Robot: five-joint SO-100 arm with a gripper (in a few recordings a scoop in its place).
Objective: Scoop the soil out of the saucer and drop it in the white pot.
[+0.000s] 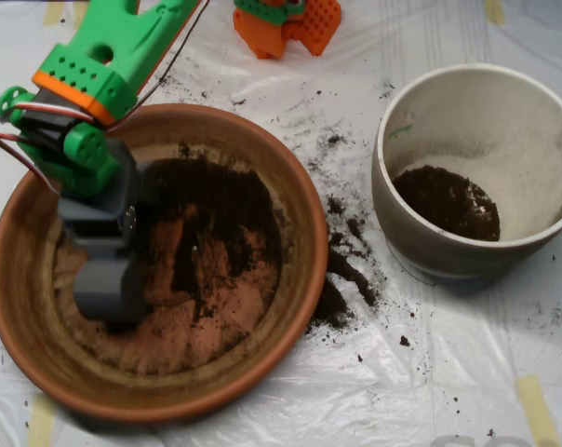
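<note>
Saucer (290, 200) fills lower left, its ridged base partly scraped bare, with soil (216, 200) mostly across the upper middle of the dish; the grey scoop (106, 279) sits down inside at the saucer's left, touching the base, shells mostly open and closing, though the gap is hard to read from above. Spilled crumbs trail over the plastic sheet (448, 372) just right of the rim. Farther right, white pot (402, 223) stands apart, a dark patch of soil at its bottom.
</note>
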